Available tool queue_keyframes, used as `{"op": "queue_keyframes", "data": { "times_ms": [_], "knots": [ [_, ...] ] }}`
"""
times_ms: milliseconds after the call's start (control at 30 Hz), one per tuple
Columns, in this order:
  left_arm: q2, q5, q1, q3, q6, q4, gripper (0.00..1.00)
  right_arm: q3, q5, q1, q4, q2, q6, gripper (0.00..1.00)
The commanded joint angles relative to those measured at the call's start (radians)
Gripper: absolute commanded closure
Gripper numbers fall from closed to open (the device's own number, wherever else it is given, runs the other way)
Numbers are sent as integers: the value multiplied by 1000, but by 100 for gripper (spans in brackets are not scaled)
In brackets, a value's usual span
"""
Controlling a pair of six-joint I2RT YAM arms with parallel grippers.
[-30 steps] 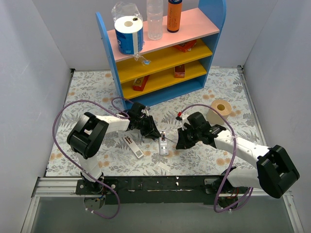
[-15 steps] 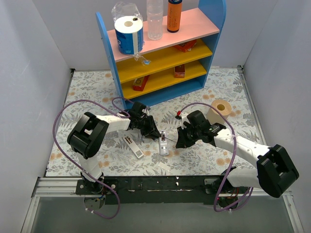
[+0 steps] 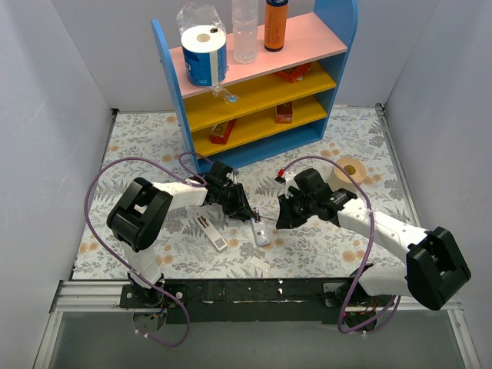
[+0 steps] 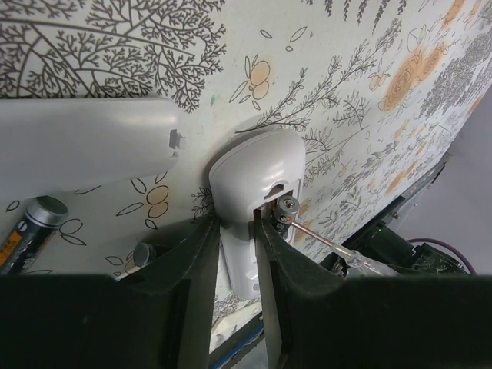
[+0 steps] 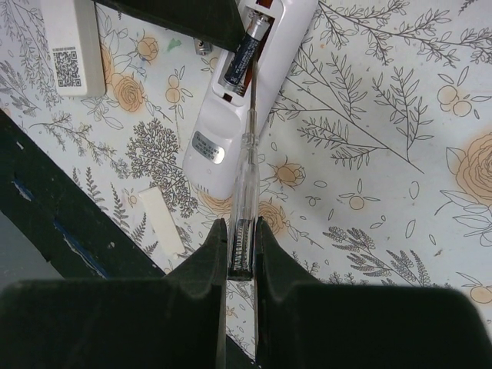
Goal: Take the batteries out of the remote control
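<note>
Right pincer (image 5: 240,231) clamped on the screwdriver (image 5: 246,165), left pincer (image 4: 237,231) pinching the remote (image 4: 257,173).
Prying stage, I'd say: tip's at the battery (image 5: 244,52), next needs a gentle lever out.

The remote control (image 5: 269,69) is smooth white plastic — its battery (image 5: 244,54) a glossy dark wrap with a metal cap. The screwdriver (image 5: 244,200) has a clear plastic handle and metal shaft; the table (image 5: 384,115) looks matt.

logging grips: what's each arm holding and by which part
Left fingers clamp the remote by its sides; right fingers hold the screwdriver by its handle.
</note>
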Motion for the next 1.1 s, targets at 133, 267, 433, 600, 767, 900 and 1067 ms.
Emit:
{"op": "queue_keyframes", "data": {
  "times_ms": [133, 267, 433, 600, 767, 900, 1067],
  "knots": [
    [-57, -13, -20, 48, 8, 17, 72, 73, -161, 16, 99, -1, -11, 99],
    [-70, -40, -18, 50, 13, -4, 68, 73, -165, 16, 102, -5, -5, 99],
    [-90, -66, -20, 47, 25, -26, 63, 65, -165, 16, 105, -15, 8, 99],
    [-99, -85, -20, 40, 32, -38, 60, 56, -144, 16, 108, -21, 23, 99],
    [-113, -80, -20, 42, 43, -38, 60, 54, -126, 17, 104, -21, 29, 99],
    [-119, -63, -20, 45, 52, -32, 59, 54, -71, 16, 90, -15, 32, 99],
    [-107, 27, -18, 30, 52, 21, 59, 56, -14, 13, 67, 2, 34, 99]
  ]
}}
